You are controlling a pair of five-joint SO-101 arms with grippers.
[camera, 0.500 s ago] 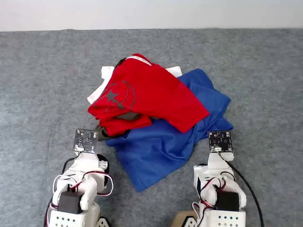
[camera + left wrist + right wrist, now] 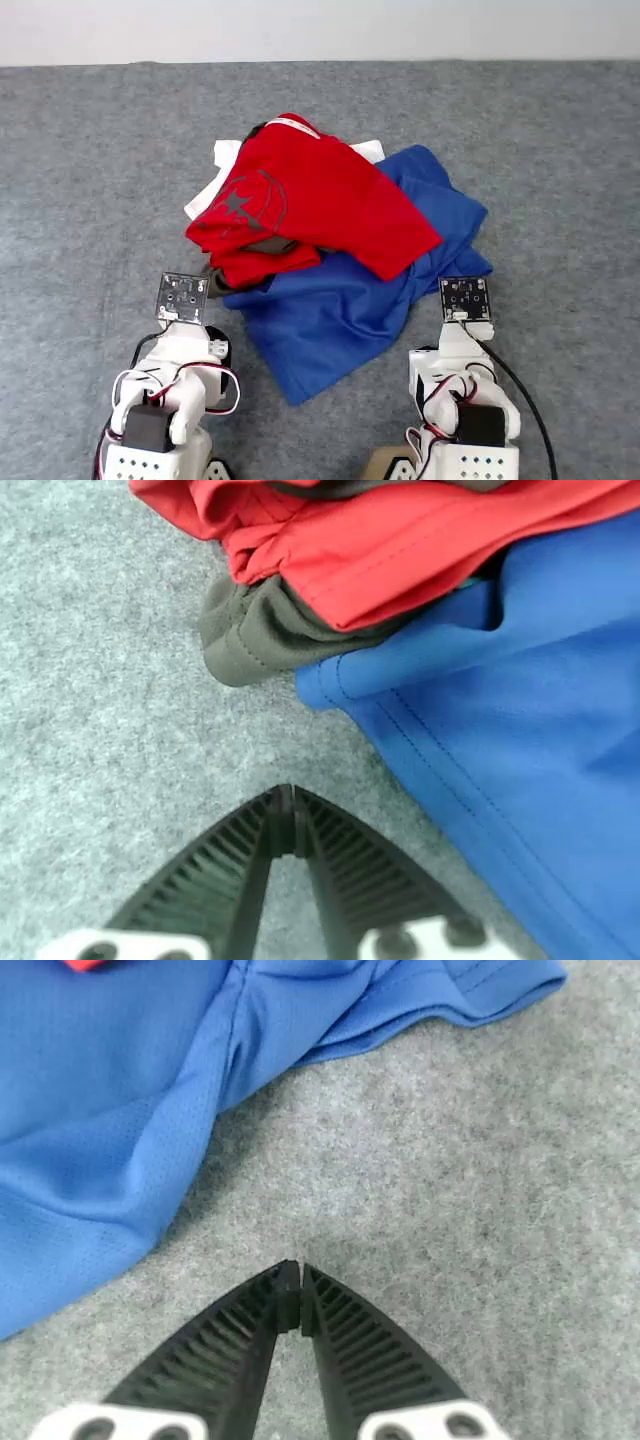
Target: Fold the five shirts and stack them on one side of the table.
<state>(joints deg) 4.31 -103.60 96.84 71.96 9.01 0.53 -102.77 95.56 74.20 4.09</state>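
Observation:
A heap of shirts lies mid-table: a red shirt on top, a blue shirt spread beneath it, a white one peeking out at the back left, and an olive-grey one under the red hem. In the left wrist view, my left gripper is shut and empty over bare carpet, just short of the olive-grey shirt and the blue shirt's edge. My right gripper is shut and empty too, near the blue shirt's hem. Both arms sit at the near edge.
The table is covered in grey carpet, with wide bare stretches to the left and right of the heap. A pale wall runs along the far edge.

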